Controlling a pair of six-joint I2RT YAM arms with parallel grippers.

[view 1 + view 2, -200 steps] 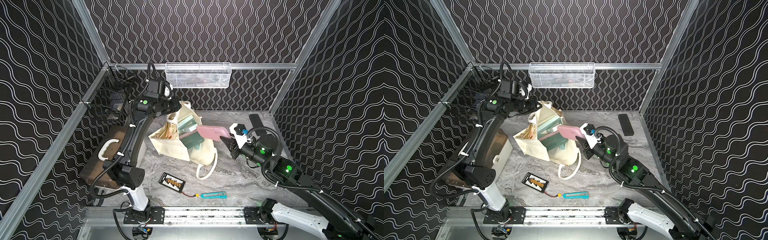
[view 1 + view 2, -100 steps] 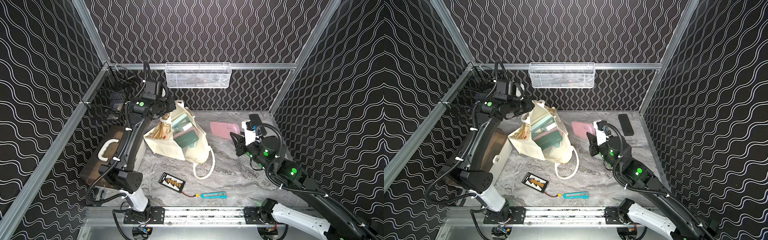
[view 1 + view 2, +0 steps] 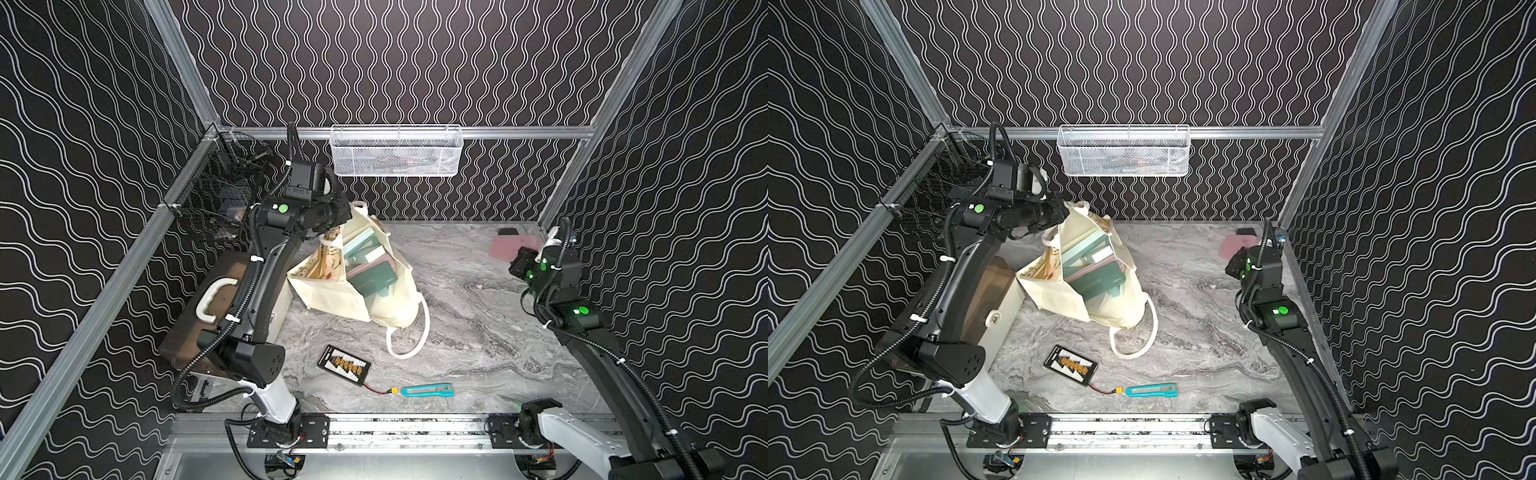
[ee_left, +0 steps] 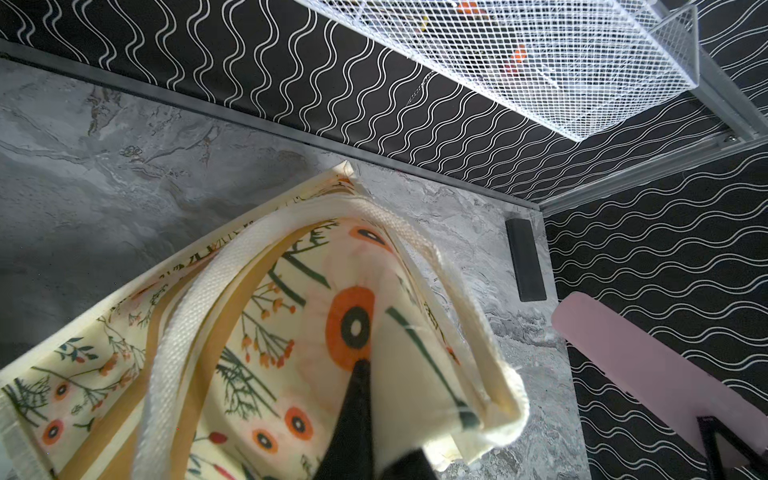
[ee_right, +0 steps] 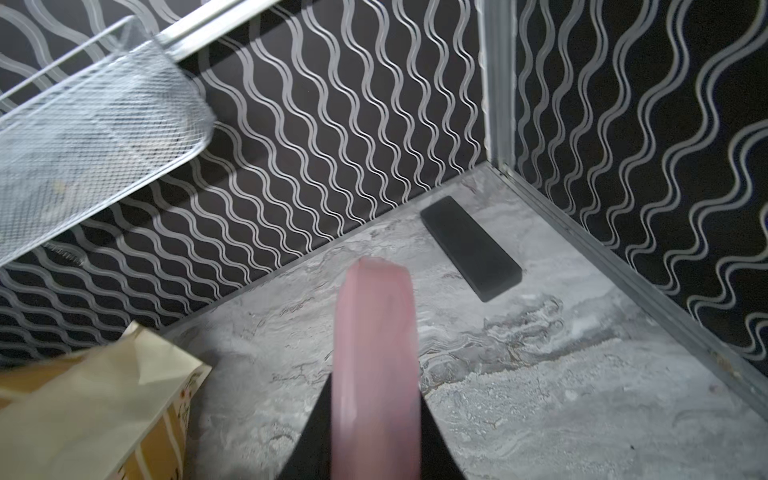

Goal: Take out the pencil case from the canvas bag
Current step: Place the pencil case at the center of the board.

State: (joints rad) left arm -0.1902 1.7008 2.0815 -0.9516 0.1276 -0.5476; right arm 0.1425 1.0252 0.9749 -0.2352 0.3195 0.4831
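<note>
The cream canvas bag [image 3: 386,307] [image 3: 1121,303] lies on the marble table left of centre, mouth open, with teal and pink boxes [image 3: 370,270] showing inside. My left gripper [image 3: 334,232] [image 3: 1054,228] [image 4: 374,395] is shut on the bag's printed rim [image 4: 291,324], holding that edge up. The pink pencil case [image 3: 507,247] [image 3: 1235,243] [image 4: 644,365] [image 5: 376,340] is outside the bag, in the air over the back right corner. My right gripper [image 3: 521,259] [image 3: 1235,259] [image 5: 374,419] is shut on it, a black finger on each side.
A black block [image 5: 469,247] [image 4: 525,259] lies in the back right corner under the pencil case. A white mesh basket [image 3: 397,151] hangs on the back wall. A brown case [image 3: 216,299] sits at the left. A black connector board [image 3: 344,365] and teal cutter [image 3: 428,390] lie in front.
My right gripper has carried the pencil case from the bag's mouth to the back right corner. My left gripper has pulled the bag's rim a little leftward.
</note>
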